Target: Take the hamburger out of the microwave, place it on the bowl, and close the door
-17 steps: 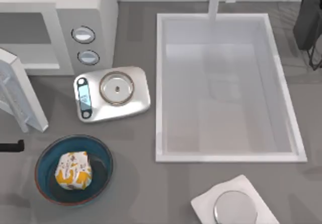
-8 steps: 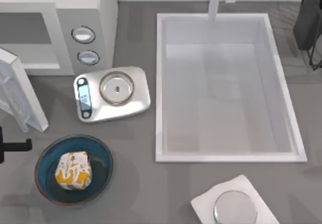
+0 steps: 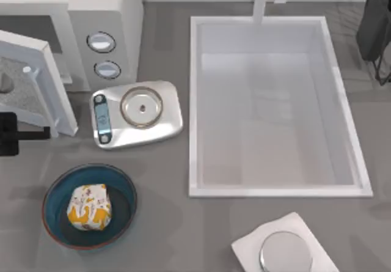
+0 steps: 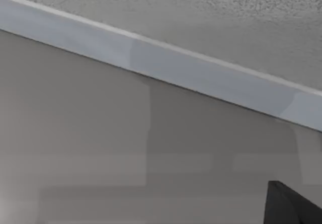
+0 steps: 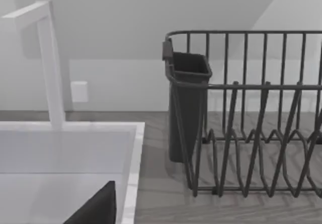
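Note:
The hamburger point(image 3: 90, 206), a white lump with orange-yellow patches, lies inside the blue bowl point(image 3: 124, 194) at the front left of the table. Behind it stands the white microwave point(image 3: 116, 15) with two round dials. Its door point(image 3: 33, 79) stands partly swung in, at an angle across the cavity. My left gripper point(image 3: 33, 134) is at the table's left edge, right against the door's outer face. In the left wrist view the door's speckled window point(image 4: 226, 7) and white frame point(image 4: 201, 75) are very close. My right gripper point(image 5: 95, 209) is out of the top view, its camera facing the sink's far right corner.
A silver kitchen scale point(image 3: 135, 114) sits just right of the door, in front of the dials. The large white sink point(image 3: 275, 180) with its faucet point(image 3: 261, 0) takes the middle and right. A steel disc on a white square base point(image 3: 285, 252) lies front right. A black dish rack point(image 5: 251, 113) stands back right.
The door has swung from wide open toward the microwave. My left gripper has moved up the top view, from beside the bowl to the door's outer face. The hamburger and bowl have stayed put.

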